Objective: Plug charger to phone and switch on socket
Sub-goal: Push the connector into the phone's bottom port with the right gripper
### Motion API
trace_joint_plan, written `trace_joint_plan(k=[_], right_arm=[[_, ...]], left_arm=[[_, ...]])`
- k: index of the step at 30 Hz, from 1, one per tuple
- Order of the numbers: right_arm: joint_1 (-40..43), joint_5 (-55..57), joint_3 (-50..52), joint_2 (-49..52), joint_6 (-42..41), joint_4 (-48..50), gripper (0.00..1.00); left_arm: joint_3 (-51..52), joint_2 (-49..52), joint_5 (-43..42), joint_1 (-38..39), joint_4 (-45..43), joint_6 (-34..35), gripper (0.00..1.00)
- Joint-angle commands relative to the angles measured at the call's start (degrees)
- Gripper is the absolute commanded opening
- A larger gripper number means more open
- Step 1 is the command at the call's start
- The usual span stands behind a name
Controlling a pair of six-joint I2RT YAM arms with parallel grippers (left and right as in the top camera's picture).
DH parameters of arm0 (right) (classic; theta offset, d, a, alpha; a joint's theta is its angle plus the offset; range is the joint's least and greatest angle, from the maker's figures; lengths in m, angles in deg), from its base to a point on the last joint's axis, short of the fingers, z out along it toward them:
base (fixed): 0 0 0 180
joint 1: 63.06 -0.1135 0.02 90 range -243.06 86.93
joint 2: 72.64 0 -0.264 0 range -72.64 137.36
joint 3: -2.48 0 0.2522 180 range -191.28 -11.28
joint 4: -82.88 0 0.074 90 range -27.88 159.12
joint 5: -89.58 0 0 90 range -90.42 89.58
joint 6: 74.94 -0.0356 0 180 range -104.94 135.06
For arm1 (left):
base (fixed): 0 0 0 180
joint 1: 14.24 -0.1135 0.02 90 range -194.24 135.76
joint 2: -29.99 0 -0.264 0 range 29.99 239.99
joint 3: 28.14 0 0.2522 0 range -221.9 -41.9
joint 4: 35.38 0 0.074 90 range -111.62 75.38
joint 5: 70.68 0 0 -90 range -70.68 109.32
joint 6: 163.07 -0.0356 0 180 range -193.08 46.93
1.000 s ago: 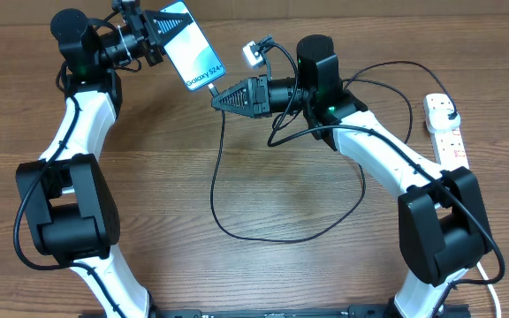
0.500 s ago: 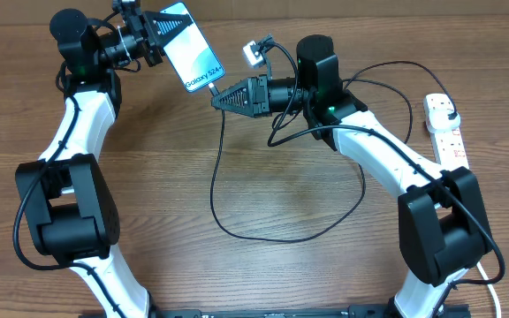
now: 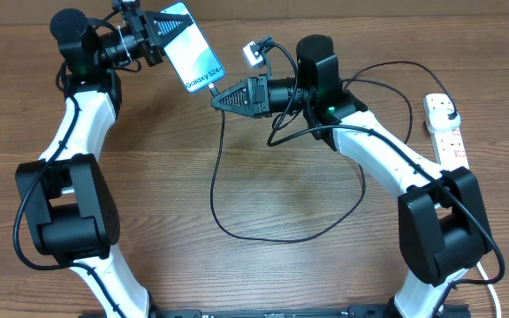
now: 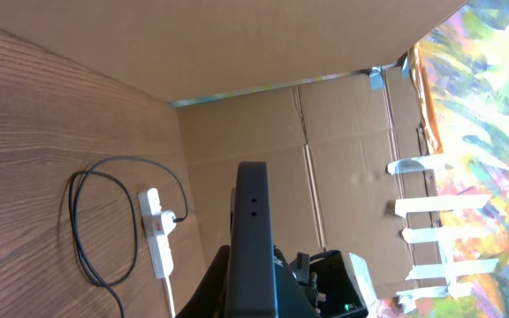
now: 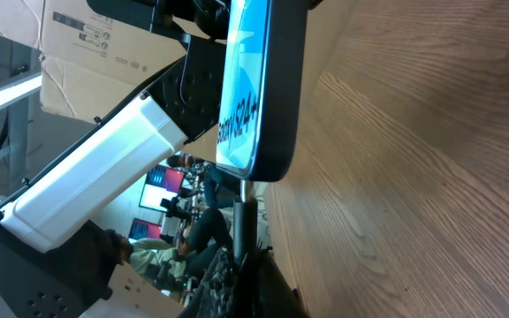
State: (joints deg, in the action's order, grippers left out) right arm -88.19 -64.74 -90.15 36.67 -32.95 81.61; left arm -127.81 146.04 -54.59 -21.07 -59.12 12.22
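The left jaws hold the phone point(image 3: 189, 46) tight. The right jaws pinch the charger point(image 3: 213, 177) tip. It should go in straight and slowly.

phone point(image 4: 253, 231) edge-on, socket point(image 4: 158, 240) beyond, charger point(image 4: 72, 205) looped

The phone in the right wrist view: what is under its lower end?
The slim tip of the charger, pinched by the right gripper, stands under the phone and meets its edge. The port is covered, so how deep the tip sits cannot be seen.
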Motion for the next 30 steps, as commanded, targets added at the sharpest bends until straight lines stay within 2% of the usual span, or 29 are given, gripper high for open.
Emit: trace_joint_plan(k=[1,21,30], right_arm=[[0.13,0.70,-1.07,-1.95,-1.46,0.96,0.04],[0.13,1.57,-1.07,-1.95,-1.79,1.11,0.04],[0.13,2.86,-1.07,-1.95,-5.73,1.60,0.04]], left_arm=[[-0.83,-0.20,-2.23,0.76,-0.26,-1.66,0.04],[-0.83,-0.20,-2.60,2.05,-0.26,-2.62,0.04],[-0.83,-0.20,-2.78,2.80,-0.28,-2.62,0.04]])
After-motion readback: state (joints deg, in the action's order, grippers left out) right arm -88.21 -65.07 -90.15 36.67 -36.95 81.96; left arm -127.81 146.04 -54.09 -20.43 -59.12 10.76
